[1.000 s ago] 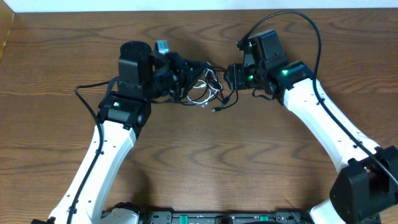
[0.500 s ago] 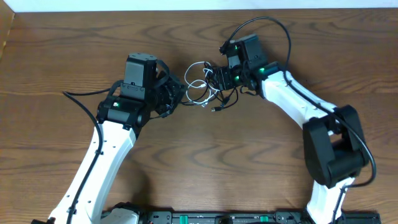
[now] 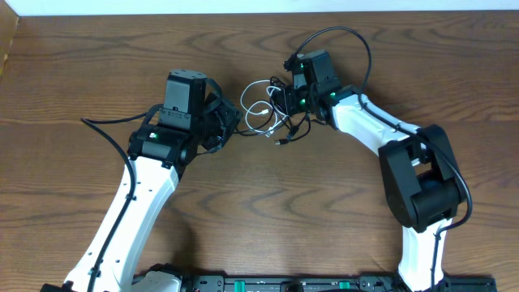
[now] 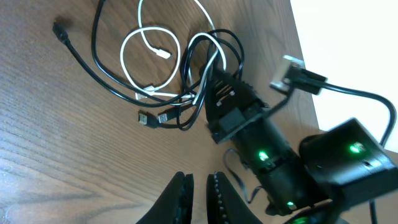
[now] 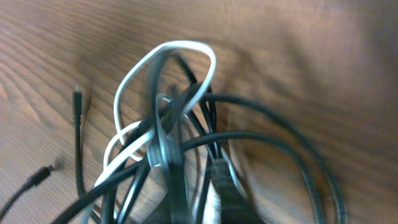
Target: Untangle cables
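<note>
A thin white cable [image 3: 258, 109] and a thin black cable [image 3: 292, 134] lie tangled in loops on the wooden table [image 3: 268, 203] between my two grippers. My right gripper [image 3: 280, 102] is in the tangle's right side and is shut on loops of both cables. The left wrist view shows it [image 4: 211, 87] gripping the white cable [image 4: 134, 37] and the black cable [image 4: 93, 62]. In the right wrist view the fingers [image 5: 199, 186] sit among the white loop [image 5: 186, 46] and black loops [image 5: 280, 140]. My left gripper [image 3: 233, 122] is just left of the tangle, its fingers [image 4: 198, 193] almost together and empty.
Loose plug ends lie on the wood at the tangle's lower edge [image 4: 149, 118], and one black plug [image 4: 60, 30] lies apart. Thick black arm wires [image 3: 349, 40] arc over the right arm. The table's back edge [image 3: 243, 10] is close behind.
My left gripper has pulled back to the left, away from the tangle. My right gripper has moved left into the cables, its arm folding inward.
</note>
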Robot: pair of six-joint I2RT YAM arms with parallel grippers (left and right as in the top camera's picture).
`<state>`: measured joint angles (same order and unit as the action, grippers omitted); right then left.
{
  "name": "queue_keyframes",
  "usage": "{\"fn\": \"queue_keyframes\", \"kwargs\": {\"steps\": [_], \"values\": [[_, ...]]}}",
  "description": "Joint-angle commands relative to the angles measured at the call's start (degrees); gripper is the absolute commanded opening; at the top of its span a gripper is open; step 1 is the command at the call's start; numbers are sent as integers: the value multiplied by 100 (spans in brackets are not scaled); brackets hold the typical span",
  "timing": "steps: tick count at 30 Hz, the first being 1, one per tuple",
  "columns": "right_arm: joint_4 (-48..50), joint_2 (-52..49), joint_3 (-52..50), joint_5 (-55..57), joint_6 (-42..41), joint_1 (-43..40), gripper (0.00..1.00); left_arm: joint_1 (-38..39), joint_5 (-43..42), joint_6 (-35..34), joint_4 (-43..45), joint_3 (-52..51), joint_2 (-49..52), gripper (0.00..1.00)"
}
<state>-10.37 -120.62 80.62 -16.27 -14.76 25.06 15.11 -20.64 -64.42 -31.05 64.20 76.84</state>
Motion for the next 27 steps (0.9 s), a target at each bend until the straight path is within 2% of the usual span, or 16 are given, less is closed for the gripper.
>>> {"fn": "queue_keyframes", "kwargs": {"steps": [1, 3, 5, 6, 10, 13, 16, 20, 27], "values": [[-247, -125, 17, 52, -369, 59, 1, 13, 79, 79, -7, 13, 66, 23], [-385, 9, 22, 94, -516, 46, 1, 13, 79, 101, -46, 9, 66, 45], [-693, 304, 46, 240, -837, -15, 1, 11, 79, 192, -96, 9, 66, 56], [-876, 470, 59, 328, -1014, -52, 1, 13, 76, 284, -111, 9, 66, 57], [-1878, 1349, 164, 1182, -1722, -188, 1, 13, -35, 614, -151, 9, 66, 59], [-2542, 2063, 221, 2277, -1801, -131, 1, 13, -151, 638, -144, 9, 66, 59], [-3093, 2632, 221, 2918, -2037, -52, 1, 15, -356, 713, -59, 9, 66, 59], [-3508, 2885, 221, 2669, -2170, -31, 1, 160, -772, 1088, 365, 9, 66, 59], [-3703, 2830, 221, 2037, -2382, -33, 1, 516, -1032, 1180, 601, 9, 66, 59]]}}
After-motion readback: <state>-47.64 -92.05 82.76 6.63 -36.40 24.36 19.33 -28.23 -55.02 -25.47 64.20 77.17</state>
